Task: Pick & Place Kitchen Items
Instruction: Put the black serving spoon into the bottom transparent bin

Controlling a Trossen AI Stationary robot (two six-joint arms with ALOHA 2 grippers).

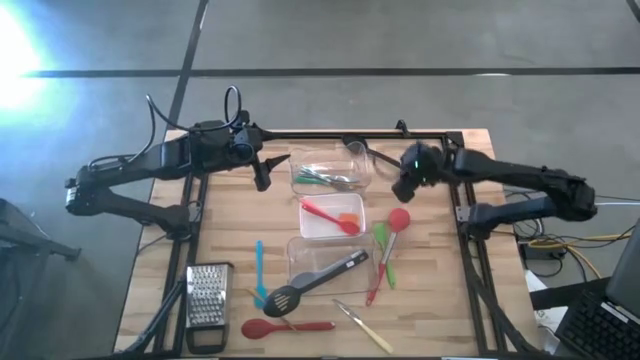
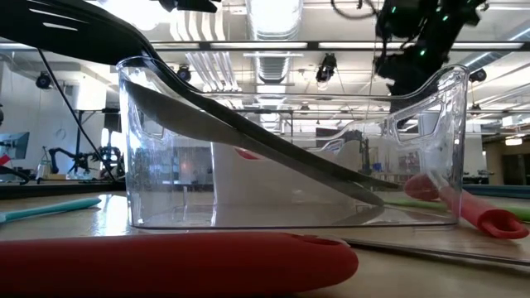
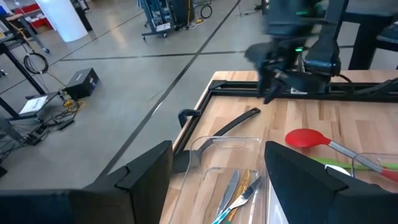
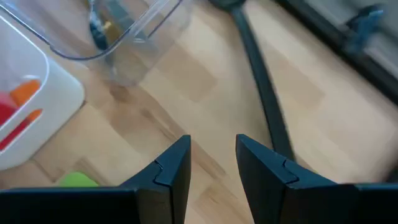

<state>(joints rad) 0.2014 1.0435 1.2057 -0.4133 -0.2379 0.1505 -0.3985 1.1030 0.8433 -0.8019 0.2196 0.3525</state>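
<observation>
Kitchen items lie over the wooden table. A black ladle (image 1: 372, 155) (image 4: 261, 93) lies flat at the far edge. The far clear tub (image 1: 330, 172) holds green and metal tools, and the middle tub (image 1: 332, 217) holds a red spatula. A black slotted spoon (image 1: 315, 280) leans on the near tub's rim (image 2: 132, 66). My right gripper (image 1: 403, 188) (image 4: 212, 158) hangs open above bare wood beside the ladle's handle, touching nothing. My left gripper (image 1: 263, 178) (image 3: 217, 180) stands open over the far tub's left end.
A red-headed spoon (image 1: 398, 218) and a green spatula (image 1: 382, 240) lie right of the tubs. A teal tool (image 1: 259, 270), a red spoon (image 1: 285, 327) and a wood-handled tool (image 1: 365, 328) lie near the front edge. A steel grater (image 1: 207, 295) stands front left.
</observation>
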